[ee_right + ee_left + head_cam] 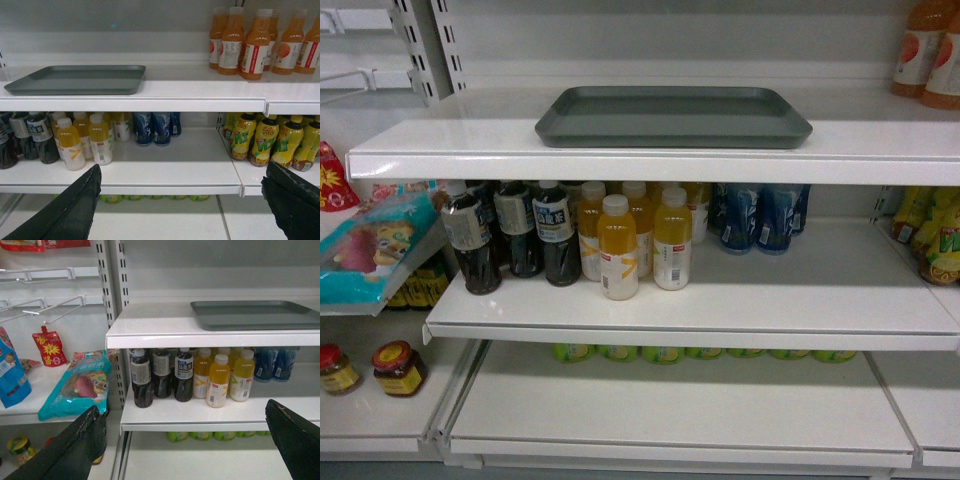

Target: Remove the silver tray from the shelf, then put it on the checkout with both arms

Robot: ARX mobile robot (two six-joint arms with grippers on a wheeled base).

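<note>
Shop, retail drinks aisle. White shelf boards [650,150] sat on slotted uprights [103,290], stocked with rows of dark bottles [510,235], yellow drinks [640,240] and orange juice bottles [255,42]. Snack bags [75,385] lay beside wire peg hooks [50,307]; jars [380,368], probably sauce, sat lower left.

Green-yellow bottles [265,142] show large "HT"-like letters; other labels are unreadable.
</note>
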